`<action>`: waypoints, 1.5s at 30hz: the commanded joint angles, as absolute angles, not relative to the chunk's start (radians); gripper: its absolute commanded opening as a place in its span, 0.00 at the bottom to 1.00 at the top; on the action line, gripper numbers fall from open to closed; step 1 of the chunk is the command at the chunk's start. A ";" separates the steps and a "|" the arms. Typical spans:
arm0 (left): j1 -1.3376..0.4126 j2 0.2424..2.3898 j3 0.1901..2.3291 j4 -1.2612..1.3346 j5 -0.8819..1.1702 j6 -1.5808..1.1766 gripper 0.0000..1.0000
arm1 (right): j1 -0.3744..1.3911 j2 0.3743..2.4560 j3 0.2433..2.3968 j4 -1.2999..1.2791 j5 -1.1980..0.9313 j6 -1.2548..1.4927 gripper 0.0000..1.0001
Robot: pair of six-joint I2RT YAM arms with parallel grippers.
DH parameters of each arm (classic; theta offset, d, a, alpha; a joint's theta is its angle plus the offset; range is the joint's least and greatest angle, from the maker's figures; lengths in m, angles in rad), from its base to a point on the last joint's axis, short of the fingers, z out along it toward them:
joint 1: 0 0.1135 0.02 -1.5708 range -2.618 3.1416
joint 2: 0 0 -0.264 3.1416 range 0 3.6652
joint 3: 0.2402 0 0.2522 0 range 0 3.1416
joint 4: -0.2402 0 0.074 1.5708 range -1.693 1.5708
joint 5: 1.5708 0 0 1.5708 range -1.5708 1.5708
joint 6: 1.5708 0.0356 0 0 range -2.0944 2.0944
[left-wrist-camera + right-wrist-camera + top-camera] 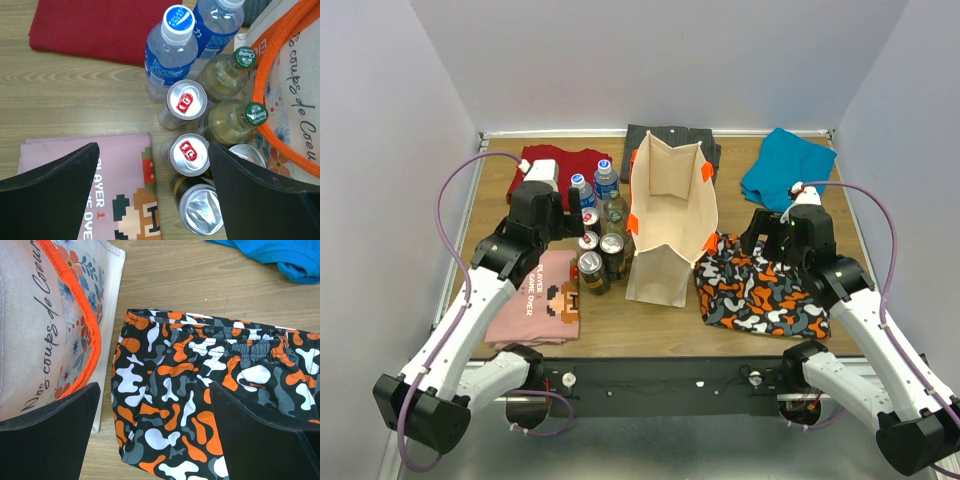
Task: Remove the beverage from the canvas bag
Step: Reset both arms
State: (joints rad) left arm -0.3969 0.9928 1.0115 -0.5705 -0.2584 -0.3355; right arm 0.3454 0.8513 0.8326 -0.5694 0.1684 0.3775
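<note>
The beige canvas bag (665, 215) stands upright mid-table, mouth open; only bare fabric shows inside from above. Its printed side and orange handle appear in the left wrist view (295, 75) and the right wrist view (40, 330). Several beverages (600, 235) stand on the table against the bag's left side: two water bottles (172, 50), two green-capped glass bottles (227, 120) and several cans (189, 152). My left gripper (568, 222) (153, 150) hangs open just above and left of the cans, holding nothing. My right gripper (760, 235) (155, 387) is open over the camouflage shorts, right of the bag.
Folded clothes ring the bag: a pink pixel-print shirt (535, 300) near left, a red cloth (565, 170) far left, a dark grey cloth (670, 140) behind, a blue cloth (785, 170) far right, orange-black camouflage shorts (760, 290) near right. Walls enclose the table.
</note>
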 commanded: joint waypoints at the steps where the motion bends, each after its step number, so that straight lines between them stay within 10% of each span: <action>1: -0.289 1.037 1.075 -0.548 -0.080 -0.278 0.99 | 0.345 0.856 0.824 -0.555 0.196 0.390 0.99; 16: -0.048 1.120 1.206 -0.633 0.308 -0.282 0.99 | 0.345 0.861 0.825 -0.561 0.242 0.391 0.99; 45: -0.044 1.029 1.233 -0.649 0.229 -0.252 0.99 | 0.345 0.923 0.830 -0.571 0.370 0.426 0.99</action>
State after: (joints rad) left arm -0.0479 1.0447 1.2434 -0.6342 0.2394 -0.2668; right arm 0.3454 0.9108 0.8326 -0.5705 0.2836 0.3969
